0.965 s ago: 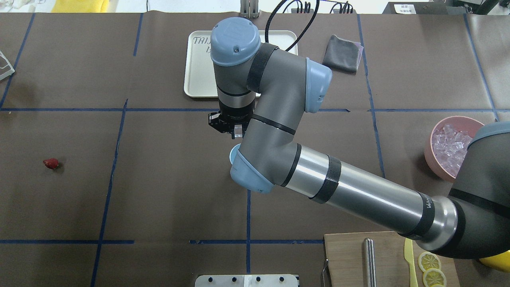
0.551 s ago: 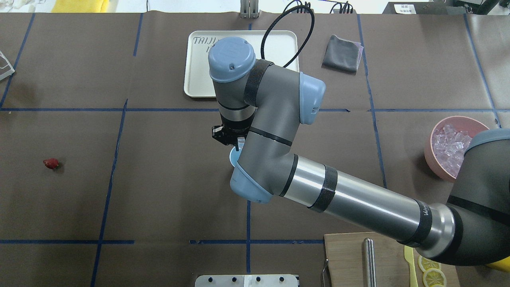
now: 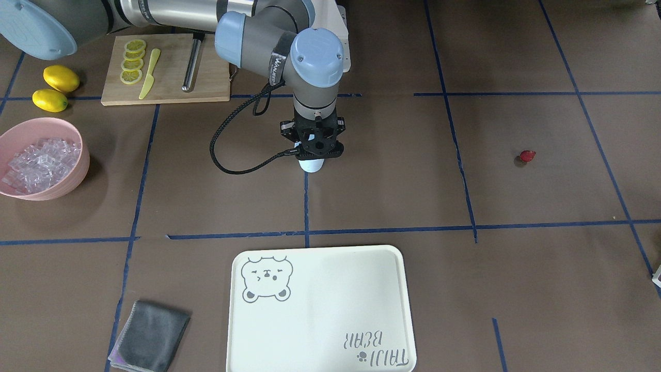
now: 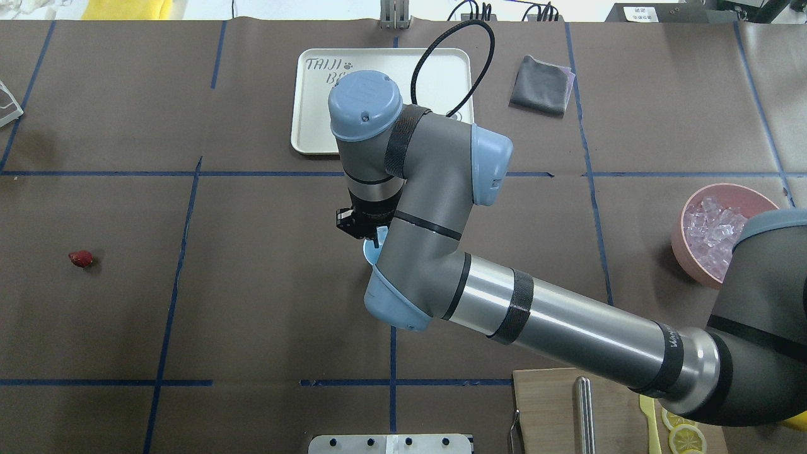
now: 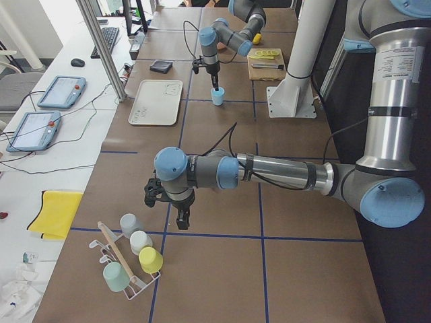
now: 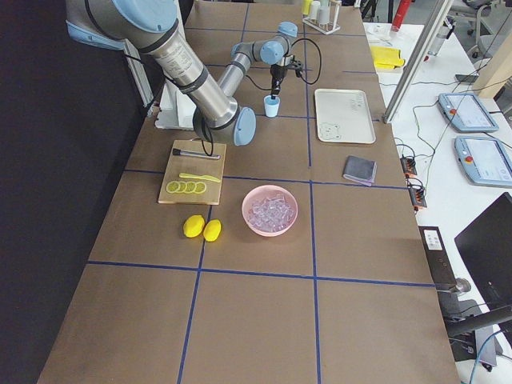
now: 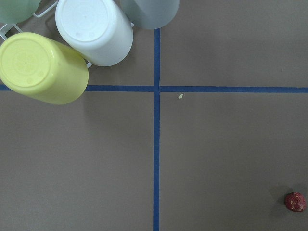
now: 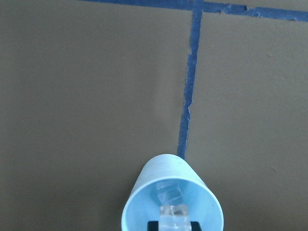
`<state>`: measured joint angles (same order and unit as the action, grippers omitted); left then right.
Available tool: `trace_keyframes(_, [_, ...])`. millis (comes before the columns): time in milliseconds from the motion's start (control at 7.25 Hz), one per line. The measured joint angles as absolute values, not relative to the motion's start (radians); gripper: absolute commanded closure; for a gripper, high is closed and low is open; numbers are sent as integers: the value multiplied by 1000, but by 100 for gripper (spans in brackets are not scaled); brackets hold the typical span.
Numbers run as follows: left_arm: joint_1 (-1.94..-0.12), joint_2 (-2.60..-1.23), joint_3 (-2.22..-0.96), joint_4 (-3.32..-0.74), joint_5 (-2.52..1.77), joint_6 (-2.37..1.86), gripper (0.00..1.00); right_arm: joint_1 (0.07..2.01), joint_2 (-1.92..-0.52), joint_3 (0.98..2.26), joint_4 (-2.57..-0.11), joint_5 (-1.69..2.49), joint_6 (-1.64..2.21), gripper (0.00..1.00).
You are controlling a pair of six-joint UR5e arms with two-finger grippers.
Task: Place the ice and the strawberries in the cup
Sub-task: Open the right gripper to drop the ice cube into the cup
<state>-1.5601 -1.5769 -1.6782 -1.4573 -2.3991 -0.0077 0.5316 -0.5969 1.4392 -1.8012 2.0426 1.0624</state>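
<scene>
My right gripper [image 3: 312, 150] hung straight above the cup [image 8: 163, 169]. Its jaws were closed on one ice cube [image 8: 174, 212] just inside the mouth, and a second cube [image 8: 168, 191] lay on the bottom. The cup stood upright on the desk [image 4: 252, 315], mouth up, its long axis vertical and in line with the jaws, so I judged the release needed only an opening. The strawberry [image 7: 295, 202] lay alone on the robot's left side, well apart from the cup, roundish with no clear long axis. The left gripper [image 5: 180, 219] was much nearer to it. Whether its jaws were open, I could not tell.
</scene>
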Motion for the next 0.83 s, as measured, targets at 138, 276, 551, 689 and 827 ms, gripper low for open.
trace_keyframes(138, [-1560, -1577, -1678, -1457, -2399, -8, 0, 531, -598, 1442, -1802, 2044, 1062, 50])
trace_keyframes(276, [-1560, -1577, -1678, -1457, -2399, -8, 0, 531, -599, 1443, -1803, 2044, 1063, 18])
trace_keyframes(551, [-1561, -1577, -1679, -1457, -2399, -8, 0, 531, -603, 1449, -1803, 2045, 1062, 10])
trace_keyframes(689, [-1561, -1576, -1679, -1457, -2399, -8, 0, 531, -606, 1454, -1803, 2046, 1062, 9])
trace_keyframes(827, [-1561, -1576, -1679, -1457, -2399, -8, 0, 531, -606, 1457, -1803, 2046, 1062, 3])
